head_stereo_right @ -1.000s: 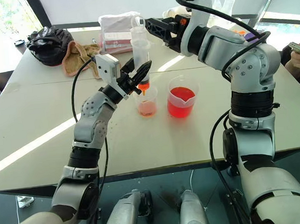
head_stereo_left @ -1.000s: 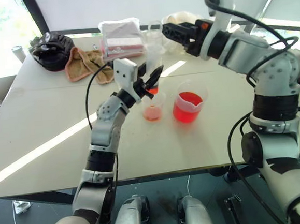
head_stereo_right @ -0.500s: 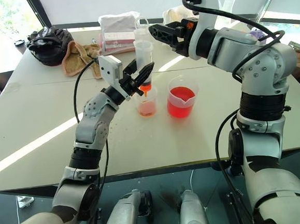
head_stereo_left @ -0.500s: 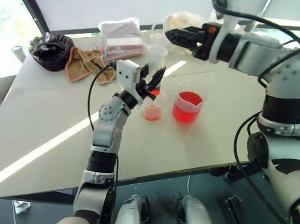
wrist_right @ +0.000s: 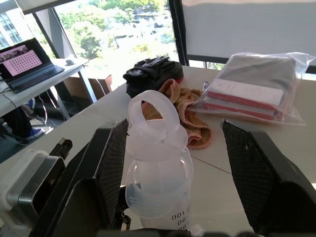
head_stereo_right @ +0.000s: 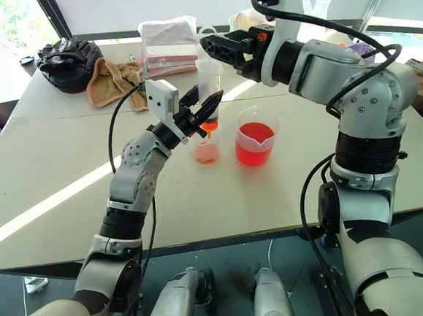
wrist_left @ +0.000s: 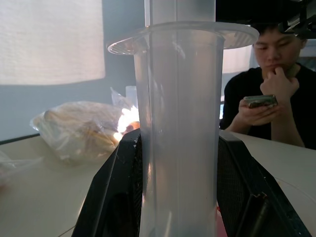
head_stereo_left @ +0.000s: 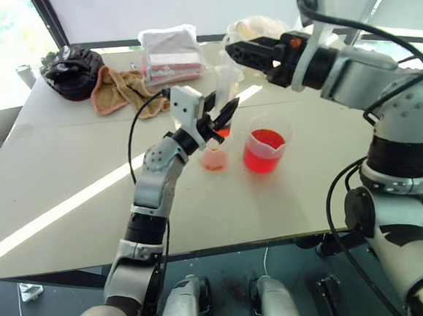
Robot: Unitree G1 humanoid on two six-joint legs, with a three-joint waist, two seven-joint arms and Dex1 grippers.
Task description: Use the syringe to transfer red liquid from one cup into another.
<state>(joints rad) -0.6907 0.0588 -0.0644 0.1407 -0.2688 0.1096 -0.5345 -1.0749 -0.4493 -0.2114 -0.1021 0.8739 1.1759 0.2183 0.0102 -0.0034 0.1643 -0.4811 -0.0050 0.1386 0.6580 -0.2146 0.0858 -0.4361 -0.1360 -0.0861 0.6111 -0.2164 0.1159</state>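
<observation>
The left tool [head_stereo_right: 202, 113] grips the syringe [head_stereo_right: 207, 85] upright over the smaller cup [head_stereo_right: 206, 149] — right tool [head_stereo_right: 214, 46] open around the plunger ring, which looks ready to be pressed down.

Syringe [head_stereo_right: 207, 85]: clear tube, white plunger with ring top, orange tip pointing down. Stands nearly upright, tilted a little, right over small cup.
Small cup [head_stereo_right: 206, 148]: clear, narrow, on table, pale orange-red liquid low down.
Big cup [head_stereo_right: 257, 138]: clear, wide, has spout, bright red liquid [head_stereo_right: 254, 146] inside. Stands just beside small cup.
</observation>
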